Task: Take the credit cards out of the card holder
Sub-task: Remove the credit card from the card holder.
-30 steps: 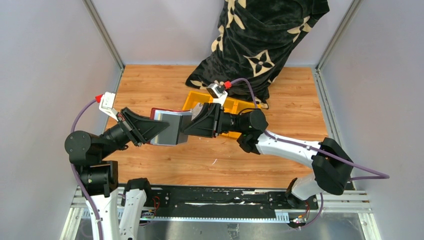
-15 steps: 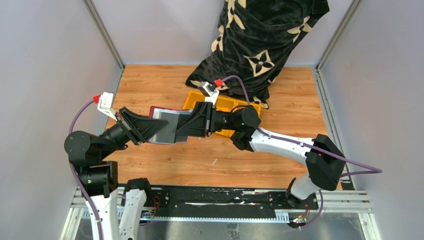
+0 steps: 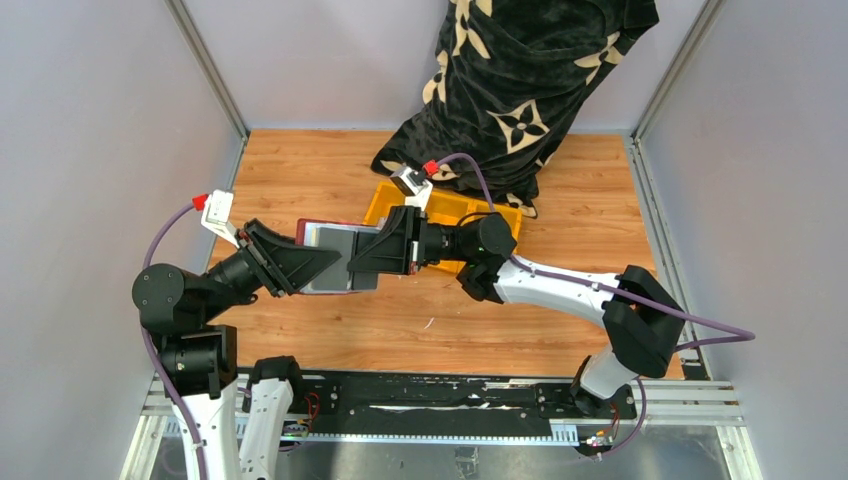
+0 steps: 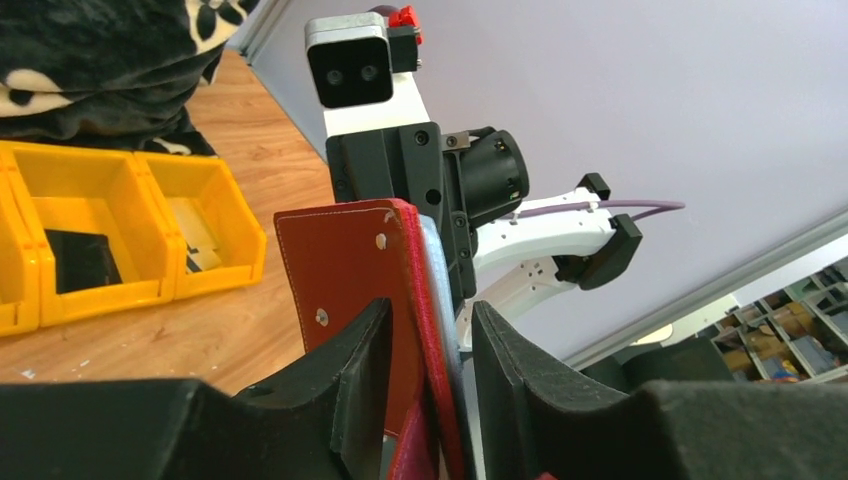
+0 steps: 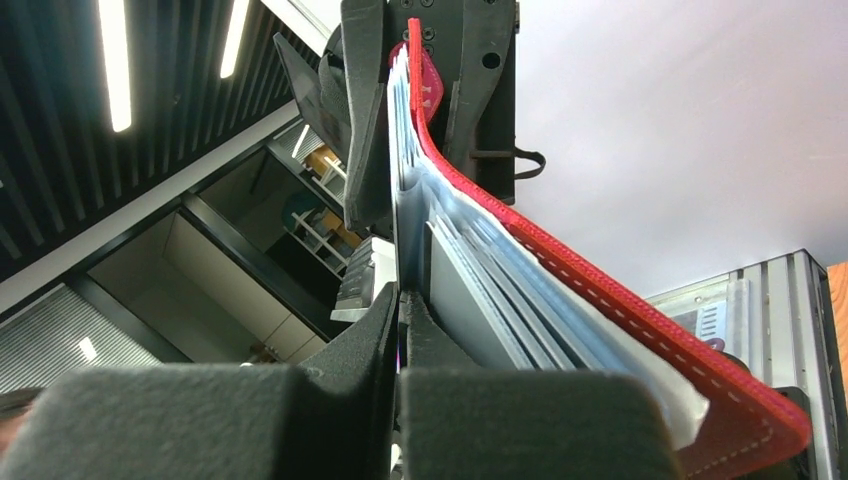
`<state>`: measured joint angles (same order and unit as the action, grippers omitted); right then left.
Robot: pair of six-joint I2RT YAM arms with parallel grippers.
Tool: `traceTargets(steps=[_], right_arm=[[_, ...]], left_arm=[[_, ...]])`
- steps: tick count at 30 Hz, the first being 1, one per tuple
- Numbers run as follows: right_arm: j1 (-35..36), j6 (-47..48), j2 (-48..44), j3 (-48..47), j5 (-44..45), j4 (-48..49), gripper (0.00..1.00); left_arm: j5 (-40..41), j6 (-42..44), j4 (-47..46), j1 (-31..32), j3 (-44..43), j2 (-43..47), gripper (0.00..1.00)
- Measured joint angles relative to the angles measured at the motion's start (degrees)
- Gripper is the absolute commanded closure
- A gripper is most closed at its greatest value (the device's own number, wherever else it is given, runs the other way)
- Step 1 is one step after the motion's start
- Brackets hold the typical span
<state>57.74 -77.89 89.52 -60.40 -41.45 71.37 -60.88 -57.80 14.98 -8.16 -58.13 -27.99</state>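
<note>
My left gripper [image 3: 322, 263] is part open around the dark red card holder [image 3: 335, 257] and holds it open above the table. In the left wrist view the card holder [image 4: 345, 260] stands edge-on between the fingers of the left gripper [image 4: 430, 335]. My right gripper [image 3: 368, 258] meets it from the right. In the right wrist view the right gripper [image 5: 400, 305] is shut on the edge of the leftmost pale plastic sleeves in the fan. Several cards [image 5: 480, 285] fan out inside the red cover [image 5: 600, 295].
A yellow three-compartment bin [image 3: 482, 212] lies just behind the right wrist; the left wrist view shows a black object [image 4: 80, 260] in one compartment. A black cloth with cream flowers [image 3: 520, 80] is heaped at the back. Grey walls close in both sides.
My right gripper has moved left onto the card holder's open edge. The left gripper and card holder stayed almost in place.
</note>
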Motion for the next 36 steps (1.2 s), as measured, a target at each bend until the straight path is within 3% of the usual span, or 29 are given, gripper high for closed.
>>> traceTargets(steps=[5,13,24,26,29,31,36], right_arm=[[-0.57,-1.68,-0.04,2.14,0.15,2.91,1.0],[-1.29,-2.36,-1.46,4.22,0.31,5.25,1.0],[-2.16,-2.71,-2.78,6.03,0.61,6.64,1.0],[-2.19,-2.89,-2.78,6.05,0.63,6.93,0.97],[-2.21,-3.37,-2.78,6.08,0.66,7.5,0.79],[-2.38,-3.8,-2.78,6.08,0.76,8.07,0.73],[-2.51,-4.22,-2.78,5.88,1.03,9.29,0.69]], left_arm=[[-1.7,-2.12,-1.7,0.0,0.04,0.0,0.63],[-2.99,-4.79,-3.65,0.0,0.39,-0.39,0.78],[-3.45,-5.9,-4.24,0.0,0.42,-0.79,0.84],[-3.48,-5.92,-4.24,0.0,0.42,-0.79,0.86],[-3.48,-5.95,-4.24,0.0,0.42,-0.79,0.9],[-3.45,-5.9,-4.28,0.0,0.42,-0.79,0.9],[-3.41,-5.86,-4.28,0.0,0.42,-0.79,0.91]])
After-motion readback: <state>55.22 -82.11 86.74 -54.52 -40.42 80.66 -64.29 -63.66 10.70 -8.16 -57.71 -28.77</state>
